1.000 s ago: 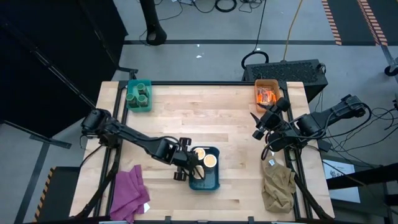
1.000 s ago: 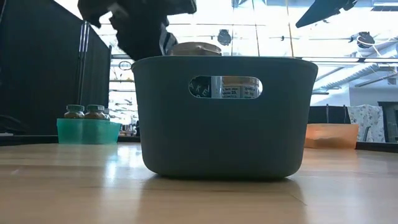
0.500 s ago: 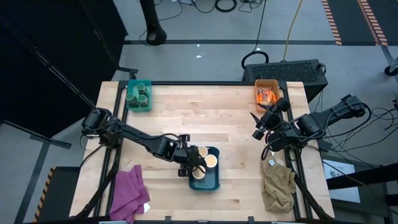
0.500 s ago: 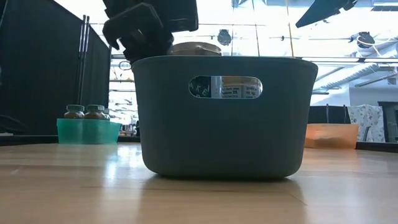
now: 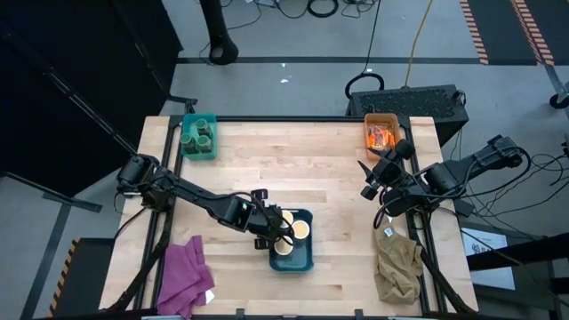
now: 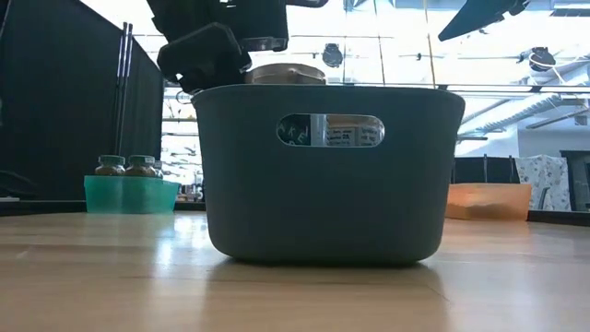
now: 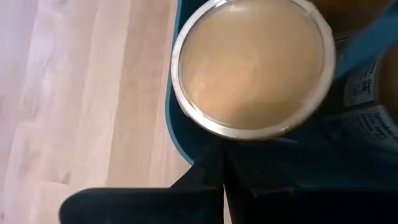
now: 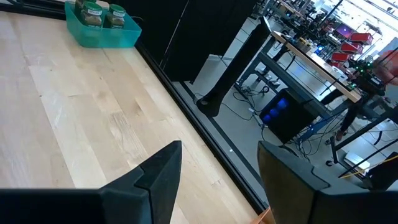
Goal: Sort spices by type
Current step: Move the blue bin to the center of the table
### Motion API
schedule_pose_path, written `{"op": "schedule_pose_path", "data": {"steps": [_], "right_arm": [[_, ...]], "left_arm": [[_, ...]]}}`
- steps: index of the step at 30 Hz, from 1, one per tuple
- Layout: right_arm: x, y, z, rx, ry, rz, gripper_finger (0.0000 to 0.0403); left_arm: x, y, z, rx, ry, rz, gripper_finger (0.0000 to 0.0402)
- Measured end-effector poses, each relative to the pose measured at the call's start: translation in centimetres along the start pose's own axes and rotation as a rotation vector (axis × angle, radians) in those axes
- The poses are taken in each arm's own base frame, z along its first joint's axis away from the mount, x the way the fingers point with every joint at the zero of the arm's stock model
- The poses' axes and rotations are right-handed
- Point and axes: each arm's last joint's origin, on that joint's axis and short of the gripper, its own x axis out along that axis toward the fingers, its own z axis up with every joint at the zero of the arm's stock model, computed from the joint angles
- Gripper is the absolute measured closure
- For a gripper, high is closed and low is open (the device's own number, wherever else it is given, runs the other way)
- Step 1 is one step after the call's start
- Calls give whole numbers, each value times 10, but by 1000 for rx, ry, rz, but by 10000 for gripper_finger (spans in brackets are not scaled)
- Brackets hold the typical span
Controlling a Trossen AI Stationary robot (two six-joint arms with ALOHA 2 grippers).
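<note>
I have edged my left gripper (image 5: 277, 228), fingers closed together, toward the back along the blue bin's left rim, beside its cream-topped jars (image 5: 300, 230); right gripper (image 8: 217, 168) waits open.

Bright overhead light; low view backlit, glare behind; left wrist view blurred.

Both arms over the counter.
The left hand (image 5: 277, 229) reaches low toward the middle, fingers unclear; the right hand (image 5: 367, 178) waits raised at the right side, fingers apart.
</note>
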Motion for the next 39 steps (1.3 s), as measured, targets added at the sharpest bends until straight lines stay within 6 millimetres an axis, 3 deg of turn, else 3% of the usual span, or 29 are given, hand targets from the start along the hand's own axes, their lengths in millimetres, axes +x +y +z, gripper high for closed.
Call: {"op": "schedule_pose_path", "data": {"steps": [39], "right_arm": [[0, 0, 0, 0, 0, 0, 209]], "left_arm": [[4, 18, 1, -27, 2, 159, 401]]}}
